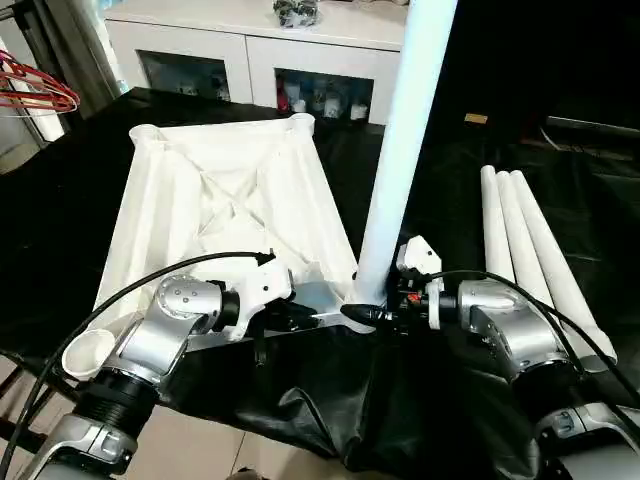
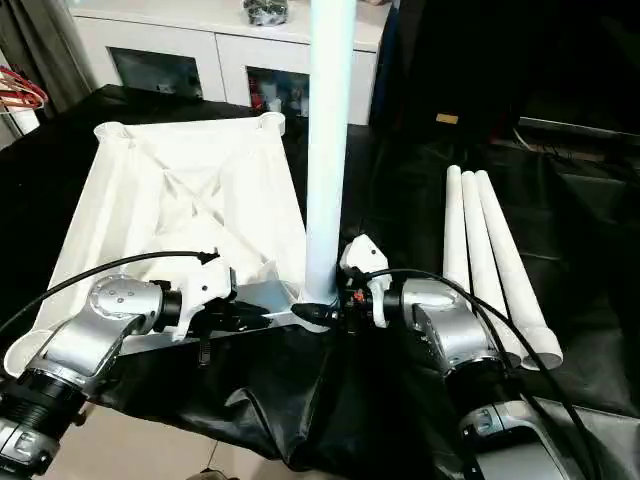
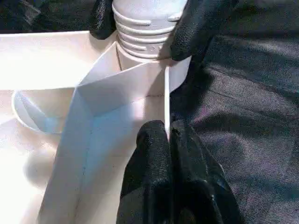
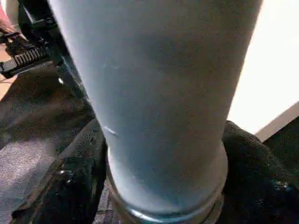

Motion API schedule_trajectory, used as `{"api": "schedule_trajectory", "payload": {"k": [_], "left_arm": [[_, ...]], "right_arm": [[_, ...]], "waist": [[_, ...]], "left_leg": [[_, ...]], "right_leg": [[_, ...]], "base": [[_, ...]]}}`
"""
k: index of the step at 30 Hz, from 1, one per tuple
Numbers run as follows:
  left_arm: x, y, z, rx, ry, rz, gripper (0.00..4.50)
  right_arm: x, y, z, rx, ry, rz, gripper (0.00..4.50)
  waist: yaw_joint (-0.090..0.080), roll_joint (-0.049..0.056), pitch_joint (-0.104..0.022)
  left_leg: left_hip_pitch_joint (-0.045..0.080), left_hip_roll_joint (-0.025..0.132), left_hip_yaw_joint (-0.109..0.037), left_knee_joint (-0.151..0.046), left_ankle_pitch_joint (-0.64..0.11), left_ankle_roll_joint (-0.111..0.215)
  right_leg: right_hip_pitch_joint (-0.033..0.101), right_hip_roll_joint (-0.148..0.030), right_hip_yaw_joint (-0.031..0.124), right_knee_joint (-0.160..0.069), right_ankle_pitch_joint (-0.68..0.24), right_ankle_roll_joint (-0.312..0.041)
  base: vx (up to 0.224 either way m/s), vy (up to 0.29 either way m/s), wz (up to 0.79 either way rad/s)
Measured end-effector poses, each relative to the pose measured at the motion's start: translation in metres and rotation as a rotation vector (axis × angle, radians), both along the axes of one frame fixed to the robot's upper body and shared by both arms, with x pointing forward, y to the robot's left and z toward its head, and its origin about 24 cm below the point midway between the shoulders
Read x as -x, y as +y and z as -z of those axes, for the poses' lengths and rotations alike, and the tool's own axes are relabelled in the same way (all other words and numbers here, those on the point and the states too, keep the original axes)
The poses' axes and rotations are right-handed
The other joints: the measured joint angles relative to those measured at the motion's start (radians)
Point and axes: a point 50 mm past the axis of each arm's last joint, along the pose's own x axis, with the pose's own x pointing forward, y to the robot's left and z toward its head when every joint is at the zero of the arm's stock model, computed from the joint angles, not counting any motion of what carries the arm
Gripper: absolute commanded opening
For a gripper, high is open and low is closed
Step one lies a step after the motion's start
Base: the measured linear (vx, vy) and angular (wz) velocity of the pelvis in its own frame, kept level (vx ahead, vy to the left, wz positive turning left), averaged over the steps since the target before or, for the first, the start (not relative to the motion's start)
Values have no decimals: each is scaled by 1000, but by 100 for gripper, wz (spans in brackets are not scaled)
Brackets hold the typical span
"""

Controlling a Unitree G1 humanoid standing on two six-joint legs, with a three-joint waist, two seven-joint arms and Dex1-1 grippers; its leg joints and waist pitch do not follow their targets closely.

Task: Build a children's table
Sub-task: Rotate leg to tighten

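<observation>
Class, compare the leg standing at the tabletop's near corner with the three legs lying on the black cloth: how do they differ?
The standing leg is upright; the three spare legs lie flat, side by side. The standing leg's base sits at the tabletop corner, gripped by the right end effector; the spare legs lie apart from it, untouched. All are long white tubes.

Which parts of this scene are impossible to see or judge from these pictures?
- Top of the upright leg: cut off by the upper edge in both eye views.
- How deep this leg sits in the tabletop corner: both eye views, covered by the right hand.
- Items inside the cabinet: too small.
- Left hand grips the tabletop rim; what is beneath it is hidden.
</observation>
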Motion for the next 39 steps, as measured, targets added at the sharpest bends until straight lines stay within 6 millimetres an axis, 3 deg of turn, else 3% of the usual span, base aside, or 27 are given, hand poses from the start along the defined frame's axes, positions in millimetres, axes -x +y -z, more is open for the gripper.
{"api": "schedule_trajectory", "payload": {"k": [7, 14, 20, 22, 24, 30, 36, 39], "left_arm": [[-2, -4, 2, 2, -11, -25, 0], [-27, -30, 5, -6, -58, -244, 0], [-34, -44, 7, -10, -72, -326, 0], [-34, -44, 7, -10, -72, -327, 0], [-34, -44, 6, -9, -69, -318, 0], [-29, -35, 4, -9, -65, -252, 0], [-21, -23, 2, 0, -42, -175, 0], [-15, -18, 1, 7, -14, -122, 0]], "right_arm": [[-1, 5, 3, 1, -16, 45, 283], [-23, 25, 14, -10, -68, 516, 277], [-32, 40, 16, -9, -84, 734, 277], [-32, 41, 17, -10, -92, 740, 346], [-31, 42, 18, -14, -92, 730, 346], [-30, 39, 15, 21, -142, 581, 412], [-26, 29, 10, 27, -162, 388, 412], [-17, 17, 9, 19, -128, 267, 412]], "waist": [[-1, -1, 0], [-8, -2, -2], [-12, -2, -2], [-12, -1, -2], [-12, -1, -2], [-21, 1, -2], [-25, 2, -1], [-19, 2, -1]], "left_leg": [[1, 0, 0, 0, 0, 0], [9, 0, 0, 1, 0, -1], [11, 0, 0, 1, 0, -1], [11, 0, 0, 0, 0, -1], [11, 0, 0, 0, 0, -1], [10, 0, 0, -1, 0, -1], [7, 0, 0, -1, 0, 0], [5, 0, 0, -1, 0, 0]], "right_leg": [[1, 0, 0, 0, 0, 0], [7, 0, 1, 1, 2, 3], [9, 0, 1, 0, 1, 5], [10, 0, 1, 0, 1, 4], [10, 0, 1, 0, 2, 2], [8, 0, 1, 0, 3, 1], [6, 0, 1, -1, 1, 2], [5, 0, 1, -2, 1, 2]], "base": [[0, 0, 0], [0, 0, 0], [0, 0, 0], [0, 0, 0], [0, 0, 0], [0, 0, 0], [0, 0, 0], [0, 0, 0]]}}
